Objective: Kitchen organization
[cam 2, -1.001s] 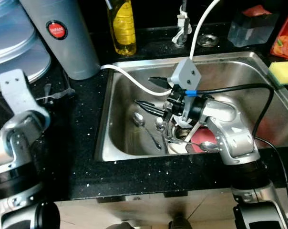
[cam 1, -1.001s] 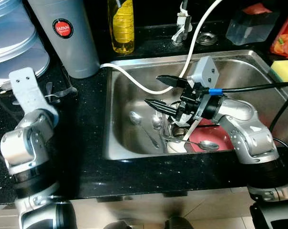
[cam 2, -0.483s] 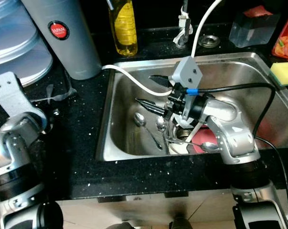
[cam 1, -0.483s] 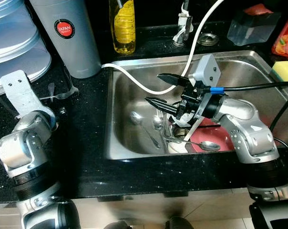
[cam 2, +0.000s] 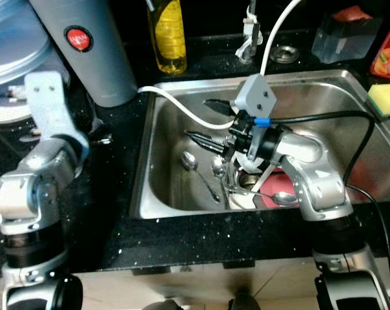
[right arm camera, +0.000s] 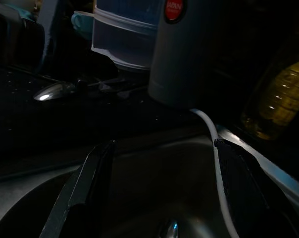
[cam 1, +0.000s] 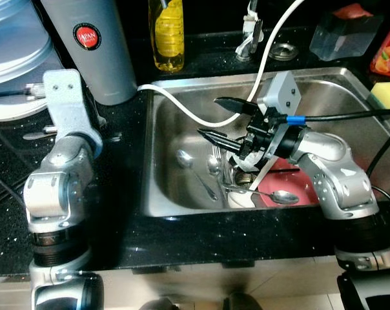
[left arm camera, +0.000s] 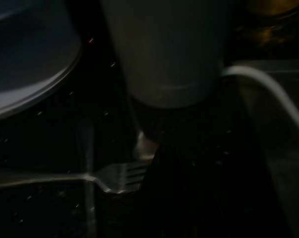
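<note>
- Cutlery lies in the bottom of the steel sink [cam 1: 182, 200]: a spoon [cam 1: 194, 173] on the left part of the floor, a fork [cam 1: 217, 161] just right of it, and a second spoon [cam 1: 272, 195] at the near edge, resting over a red plate [cam 1: 290, 187].
- Much of the red plate is covered by the right arm, and the white dish [cam 1: 241, 199] beside it shows just a sliver at the near rim; what sits around the drain is too cluttered to make out.
- Right gripper [cam 1: 222, 121] hangs above the sink's middle with its two black fingers spread wide apart, holding nothing and touching nothing; the right wrist view shows both fingers [right arm camera: 80, 186] well separated over the basin.
- A white hose [cam 1: 201, 116] curves from the counter's left across the sink and up toward the far tap [cam 1: 248, 29].
- Left gripper sits over the black counter [cam 1: 117, 194], left of the sink; its fingers are lost in the dark left wrist view, so whether they are apart or together cannot be told.
- That dim view shows a second fork [left arm camera: 115, 177] lying on the counter just in front of a grey canister [cam 1: 95, 45], with blurred edges.
- Farther back stand a yellow oil bottle [cam 1: 167, 35] and, cut off at the right, a yellow sponge [cam 1: 387, 93].
</note>
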Controlling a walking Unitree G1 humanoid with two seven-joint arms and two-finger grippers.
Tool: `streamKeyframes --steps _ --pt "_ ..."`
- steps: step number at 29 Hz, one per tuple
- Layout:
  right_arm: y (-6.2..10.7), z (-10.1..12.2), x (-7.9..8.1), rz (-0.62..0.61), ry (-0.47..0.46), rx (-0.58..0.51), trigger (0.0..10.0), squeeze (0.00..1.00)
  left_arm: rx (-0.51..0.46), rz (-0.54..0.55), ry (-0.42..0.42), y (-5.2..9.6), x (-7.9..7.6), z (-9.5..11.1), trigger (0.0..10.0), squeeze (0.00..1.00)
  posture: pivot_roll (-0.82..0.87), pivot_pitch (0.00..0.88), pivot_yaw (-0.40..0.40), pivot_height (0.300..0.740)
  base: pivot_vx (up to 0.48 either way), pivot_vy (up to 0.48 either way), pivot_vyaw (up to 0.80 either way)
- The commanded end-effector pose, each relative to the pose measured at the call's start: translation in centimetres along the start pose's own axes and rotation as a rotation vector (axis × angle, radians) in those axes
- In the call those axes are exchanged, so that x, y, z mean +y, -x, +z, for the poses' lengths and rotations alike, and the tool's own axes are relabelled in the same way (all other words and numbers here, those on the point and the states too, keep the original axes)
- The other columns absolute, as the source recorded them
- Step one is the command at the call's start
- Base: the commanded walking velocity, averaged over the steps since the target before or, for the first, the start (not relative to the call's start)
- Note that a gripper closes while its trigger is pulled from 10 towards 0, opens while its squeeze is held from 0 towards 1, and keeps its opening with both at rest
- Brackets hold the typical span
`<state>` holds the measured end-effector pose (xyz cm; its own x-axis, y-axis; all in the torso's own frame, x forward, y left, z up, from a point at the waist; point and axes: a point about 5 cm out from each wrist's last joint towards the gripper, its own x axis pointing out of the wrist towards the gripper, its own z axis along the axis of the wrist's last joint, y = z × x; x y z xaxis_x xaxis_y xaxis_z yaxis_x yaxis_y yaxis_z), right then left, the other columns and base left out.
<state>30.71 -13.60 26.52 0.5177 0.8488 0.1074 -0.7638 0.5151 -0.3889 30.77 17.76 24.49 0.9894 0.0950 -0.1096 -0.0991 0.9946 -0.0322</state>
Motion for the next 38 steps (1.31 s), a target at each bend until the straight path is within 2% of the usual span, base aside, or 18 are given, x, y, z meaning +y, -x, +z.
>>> streamKeyframes --steps 1,2,3,4,5,6,7,11,15,19,22,23,24,26,29,35,36,38 --pt "-0.4 0.3 0.0 0.007 0.006 -0.022 10.0 0.00 -0.035 -0.014 -0.022 0.2 0.0 0.7 0.0 0.00 -0.02 0.082 0.089 0.740 0.000 0.000 0.00" --pt "-0.3 0.3 0.0 0.007 0.006 -0.023 10.0 0.00 -0.032 0.010 -0.032 0.2 0.2 0.6 5.9 0.00 -0.02 0.082 0.089 0.740 0.000 0.000 0.00" --pt "-0.3 0.3 0.0 0.007 0.006 -0.023 10.0 0.00 -0.032 0.010 -0.032 0.2 0.2 0.6 5.9 0.00 -0.02 0.082 0.089 0.740 0.000 0.000 0.00" --pt "-0.3 0.3 0.0 0.005 0.006 -0.022 10.0 0.00 -0.027 0.057 -0.051 0.1 0.7 0.5 10.0 0.00 -0.02 0.084 0.090 0.740 0.000 0.000 0.00" --pt "-0.3 0.3 0.0 0.002 0.006 -0.021 10.0 0.00 -0.005 0.155 -0.073 0.0 2.2 0.2 10.0 0.76 -0.01 0.087 0.091 0.740 0.000 0.000 0.00" --pt "-0.2 0.3 0.0 0.001 0.006 -0.020 10.0 0.00 0.009 0.192 -0.076 0.0 2.7 0.1 10.0 0.76 -0.01 0.087 0.091 0.740 0.000 0.000 0.00" --pt "-0.2 0.3 0.0 0.001 0.006 -0.020 10.0 0.00 0.037 0.230 -0.067 0.0 3.5 -0.3 10.0 1.00 -0.01 0.088 0.092 0.740 0.000 0.000 0.00" --pt "-0.2 0.3 0.0 -0.001 0.004 -0.020 10.0 0.00 0.145 0.290 -0.030 0.4 5.2 -2.2 10.0 1.00 -0.01 0.091 0.095 0.740 0.000 0.000 0.00" --pt "-0.1 0.2 0.1 -0.004 -0.001 -0.020 10.0 0.00 0.225 0.223 -0.044 1.6 4.0 -4.2 10.0 1.00 0.00 0.100 0.094 0.740 0.000 0.000 0.00" --pt "-0.1 0.1 0.1 -0.004 -0.004 -0.020 10.0 0.00 0.254 0.197 -0.049 2.0 3.2 -5.1 10.0 1.00 0.00 0.102 0.092 0.740 0.000 0.000 0.00" --pt "-0.2 0.1 0.1 -0.003 -0.006 -0.020 10.0 0.00 0.264 0.160 -0.092 2.0 2.4 -5.6 10.0 1.00 0.00 0.101 0.088 0.740 0.000 0.000 0.00" --pt "-0.3 0.1 0.1 -0.002 -0.006 -0.022 10.0 0.00 0.260 0.148 -0.106 2.0 2.2 -5.7 10.0 0.00 0.00 0.102 0.088 0.740 0.000 0.000 0.00" --pt "-0.3 0.1 0.1 -0.002 -0.006 -0.022 10.0 0.00 0.260 0.148 -0.106 2.0 2.2 -5.7 10.0 0.00 0.00 0.102 0.088 0.740 0.000 0.000 0.00" --pt "-0.4 0.2 0.1 0.000 -0.006 -0.024 10.0 0.00 0.206 0.120 -0.171 1.7 1.6 -5.0 10.0 0.00 0.00 0.100 0.086 0.740 0.000 0.000 0.00" --pt "-0.4 0.2 0.1 0.001 -0.006 -0.025 10.0 0.00 0.062 0.079 -0.229 1.3 0.6 -2.9 10.0 0.00 0.00 0.099 0.087 0.740 0.000 0.000 0.00" --pt "-0.4 0.2 0.1 -0.003 -0.004 -0.025 10.0 0.00 0.078 -0.031 -0.205 1.3 -1.0 -3.2 10.0 0.00 -0.01 0.097 0.093 0.740 0.000 0.000 0.00" --pt "-0.3 0.2 0.1 -0.005 -0.003 -0.025 10.0 0.00 0.085 -0.047 -0.155 1.5 -1.4 -3.1 10.0 0.00 -0.01 0.095 0.094 0.740 0.000 0.000 0.00" --pt "-0.3 0.3 0.1 -0.006 -0.003 -0.025 10.0 0.00 0.072 -0.040 -0.182 1.6 -1.4 -3.0 10.0 0.00 -0.01 0.093 0.094 0.740 0.000 0.000 0.00"
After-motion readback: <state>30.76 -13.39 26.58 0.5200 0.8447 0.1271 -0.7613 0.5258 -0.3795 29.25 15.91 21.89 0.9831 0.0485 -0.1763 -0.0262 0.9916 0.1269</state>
